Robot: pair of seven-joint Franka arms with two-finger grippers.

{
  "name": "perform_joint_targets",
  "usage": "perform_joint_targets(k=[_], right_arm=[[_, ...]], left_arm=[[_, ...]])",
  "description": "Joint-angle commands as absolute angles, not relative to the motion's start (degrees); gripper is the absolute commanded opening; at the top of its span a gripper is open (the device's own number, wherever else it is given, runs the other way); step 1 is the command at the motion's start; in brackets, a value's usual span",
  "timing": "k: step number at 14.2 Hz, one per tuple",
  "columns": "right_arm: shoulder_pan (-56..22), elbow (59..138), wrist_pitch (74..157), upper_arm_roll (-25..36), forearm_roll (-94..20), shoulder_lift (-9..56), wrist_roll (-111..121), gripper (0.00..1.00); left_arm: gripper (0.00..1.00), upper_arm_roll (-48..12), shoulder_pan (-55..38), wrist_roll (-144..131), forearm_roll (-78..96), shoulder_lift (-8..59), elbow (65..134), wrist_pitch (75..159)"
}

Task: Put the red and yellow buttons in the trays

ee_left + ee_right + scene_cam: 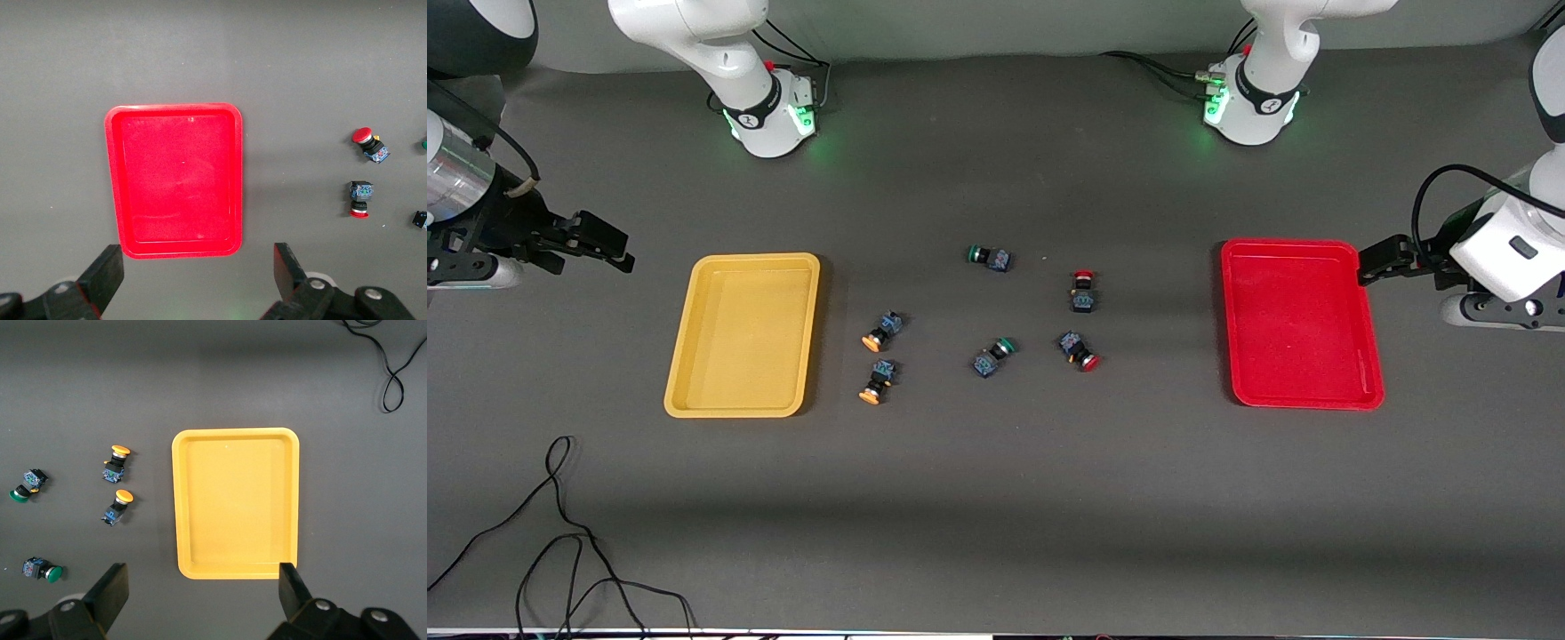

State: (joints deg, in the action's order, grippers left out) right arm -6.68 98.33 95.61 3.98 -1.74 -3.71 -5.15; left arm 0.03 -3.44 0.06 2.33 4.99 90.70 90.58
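Note:
The yellow tray (743, 333) and the red tray (1303, 322) lie empty, one toward each end of the table. Between them lie two yellow-capped buttons (882, 331) (876, 380) beside the yellow tray, and two red-capped buttons (1084, 292) (1079, 349) toward the red tray. My right gripper (615, 247) is open and empty over the bare table just outside the yellow tray (233, 503); its wrist view shows the yellow buttons (117, 463) (119, 505). My left gripper (1371, 265) is open and empty over the red tray's (173, 180) outer edge; its wrist view shows the red buttons (363, 138) (360, 199).
Two green-capped switches (990, 258) (993, 356) lie among the buttons at mid-table. A loose black cable (560, 533) curls on the table nearer the front camera, at the right arm's end. The arm bases (769, 116) (1254, 107) stand along the table's back edge.

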Motion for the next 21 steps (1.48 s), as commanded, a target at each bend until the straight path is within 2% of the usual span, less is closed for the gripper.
perform_joint_targets(k=[1,4,6,10,13,17,19,21], right_arm=[[-6.15,98.61,95.19,3.43,-1.49,-3.69,-4.13,1.00],[-7.46,98.35,95.36,2.90,-1.49,-2.03,-4.57,1.00],[-12.01,98.35,97.19,2.73,-1.67,1.56,-10.24,1.00],[-21.87,99.14,105.27,2.20,-1.76,9.21,-27.91,1.00],[-20.92,104.84,115.11,-4.12,-1.67,13.26,-40.22,1.00],[-21.00,115.46,131.00,-4.57,-1.67,17.92,-46.30,1.00],[-21.27,118.20,137.17,-4.57,-1.67,21.08,-47.89,1.00],[-21.45,119.44,141.75,-4.66,-1.67,24.59,-49.30,1.00]], left_arm=[[1.00,0.44,-3.87,0.79,1.58,3.25,92.11,91.23],[1.00,0.44,-3.78,0.79,1.58,3.16,92.11,91.23],[1.00,-0.09,-3.43,1.05,1.50,3.08,92.11,91.23],[1.00,-1.84,-3.95,2.02,-2.37,2.81,92.98,90.88],[1.00,-2.90,-6.67,-1.04,-1.68,0.54,98.59,92.54],[1.00,-7.46,-14.74,-17.53,-0.88,-1.23,110.02,103.16],[1.00,-8.70,-19.92,-24.84,2.36,-0.36,113.80,110.09],[1.00,-8.70,-25.98,-32.65,3.07,2.36,114.44,115.21]])
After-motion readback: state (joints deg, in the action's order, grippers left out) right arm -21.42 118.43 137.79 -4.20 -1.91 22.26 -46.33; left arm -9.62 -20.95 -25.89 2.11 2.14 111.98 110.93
